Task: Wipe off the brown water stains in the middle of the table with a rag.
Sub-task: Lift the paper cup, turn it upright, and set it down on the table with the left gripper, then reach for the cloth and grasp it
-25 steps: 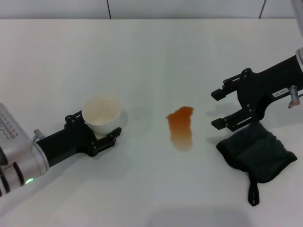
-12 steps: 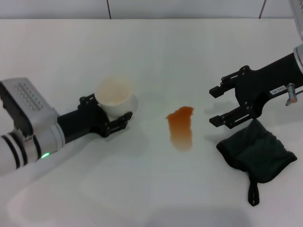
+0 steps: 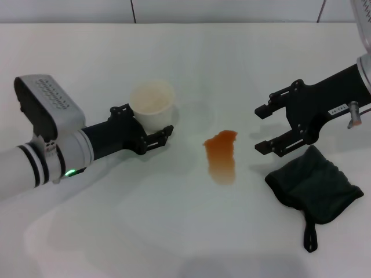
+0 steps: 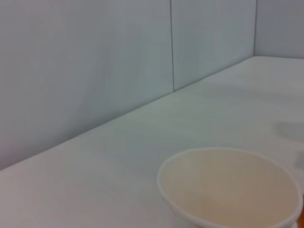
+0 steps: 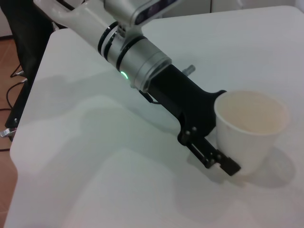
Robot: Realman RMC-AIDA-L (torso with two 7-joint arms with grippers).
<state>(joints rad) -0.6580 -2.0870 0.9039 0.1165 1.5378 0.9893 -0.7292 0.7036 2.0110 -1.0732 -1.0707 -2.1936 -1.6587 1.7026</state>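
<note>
The brown water stain [image 3: 221, 152] lies in the middle of the white table [image 3: 191, 63]. The dark rag [image 3: 316, 188] lies flat to the stain's right, with its loop tab toward the front edge. My right gripper [image 3: 264, 127] is open and empty, between the stain and the rag, just behind the rag's far corner. My left gripper [image 3: 153, 124] is shut on a white paper cup [image 3: 152, 107], held upright to the left of the stain. The right wrist view shows that cup [image 5: 249, 128] and the left gripper [image 5: 223, 152]. A bit of the stain shows at the left wrist view's right edge; the rag is out of both wrist views.
The left wrist view shows the cup's rim [image 4: 228, 185] and a grey panelled wall [image 4: 95, 71] behind the table's far edge. The table's left edge [image 5: 28, 118] shows in the right wrist view, with floor beyond it.
My left arm has carried the cup away from the front left, farther back and right toward the stain. My right gripper has barely shifted. The rag and stain are unchanged.
</note>
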